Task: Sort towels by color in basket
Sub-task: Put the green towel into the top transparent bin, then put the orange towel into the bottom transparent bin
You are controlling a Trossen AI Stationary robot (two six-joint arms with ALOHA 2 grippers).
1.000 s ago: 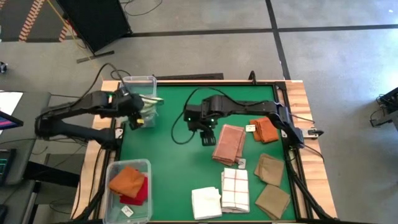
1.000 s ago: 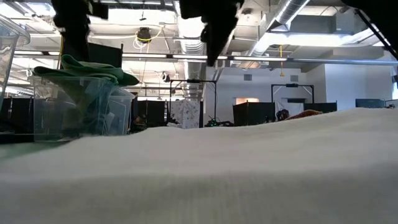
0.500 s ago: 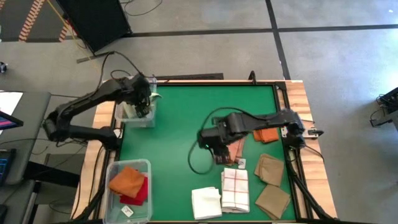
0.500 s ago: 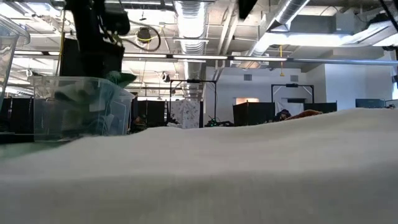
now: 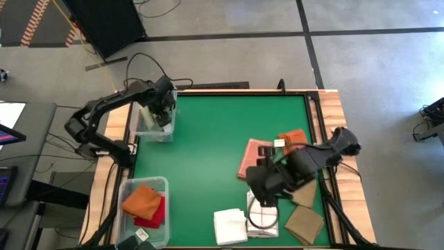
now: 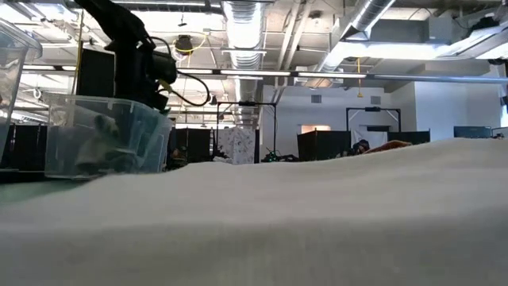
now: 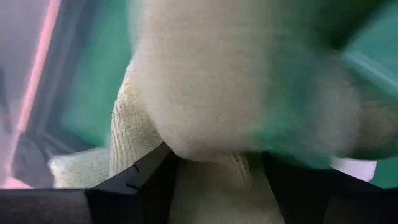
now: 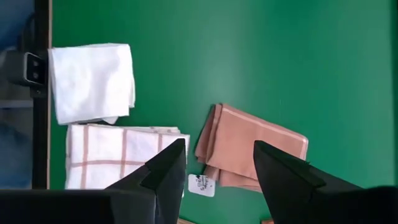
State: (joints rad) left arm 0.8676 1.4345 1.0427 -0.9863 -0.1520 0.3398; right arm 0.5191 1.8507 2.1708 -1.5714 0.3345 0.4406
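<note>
As seen from overhead, with the green table (image 5: 208, 153) filling the centre:

Left gripper (image 5: 164, 110): upper left of the frame, lowered into a clear bin (image 5: 154, 132); fingers (image 7: 140, 180) pressed against a pale green towel (image 7: 205, 93); whether clamped on it cannot be told.

Clear bin, level view (image 6: 103, 143): left of frame, pale cloth bunched inside.

Right gripper (image 5: 267, 191): lower right of the frame, above the checked towel (image 5: 262, 212); fingers (image 8: 165, 168) spread apart, holding nothing.

Second bin (image 5: 144, 208): lower left corner; orange towel (image 5: 141, 200) lying partly over a red towel (image 5: 156, 214).

White towel (image 5: 229, 226): bottom centre, just beside the checked towel.

Pink towel (image 5: 251, 157): right of centre, flat on the table, partly covered by the right arm.

Rust-orange towel (image 5: 294, 141): right side, near the table edge, above the right arm.

Tan towels: one (image 5: 304, 223) at lower right; another (image 5: 305, 198) just above it, partly under the arm.
</note>
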